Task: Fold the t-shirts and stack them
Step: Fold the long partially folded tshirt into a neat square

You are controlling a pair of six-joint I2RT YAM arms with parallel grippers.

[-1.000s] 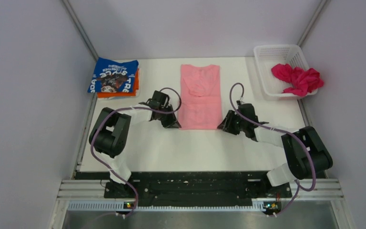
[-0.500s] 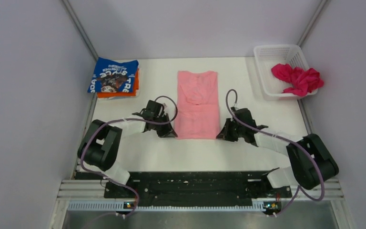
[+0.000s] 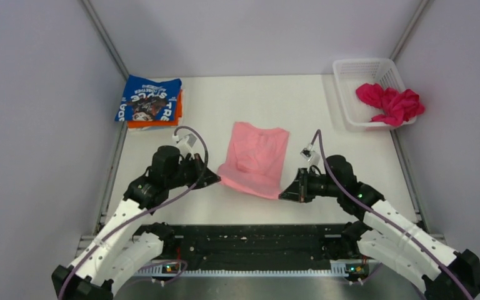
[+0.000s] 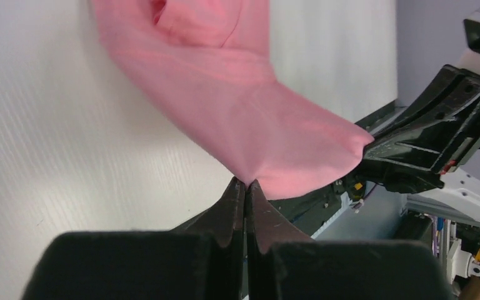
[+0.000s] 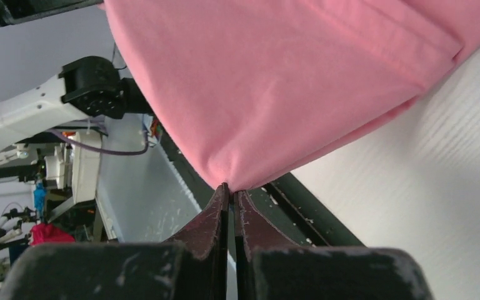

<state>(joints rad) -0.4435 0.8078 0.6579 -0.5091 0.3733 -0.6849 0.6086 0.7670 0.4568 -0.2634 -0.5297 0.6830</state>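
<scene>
The light pink t-shirt [image 3: 255, 157] is half lifted at mid table, its near hem raised and its far end still on the table. My left gripper [image 3: 216, 179] is shut on the hem's left corner, seen in the left wrist view [image 4: 245, 182] with the pink t-shirt [image 4: 225, 81]. My right gripper [image 3: 282, 196] is shut on the right corner, seen in the right wrist view [image 5: 230, 186] with the pink t-shirt [image 5: 275, 75]. The blue printed t-shirt [image 3: 150, 98] lies folded on the orange t-shirt [image 3: 156, 122] at far left. The magenta t-shirt [image 3: 390, 102] hangs crumpled over the basket.
The white lattice basket [image 3: 364, 70] stands at the far right corner. Grey walls close in both sides and the back. The black rail [image 3: 250, 240] with the arm bases runs along the table's near edge.
Both grippers have pulled toward the near edge and risen, lifting the pink shirt's near hem off the table. The shirt has slid nearer and is now bunched shorter.
</scene>
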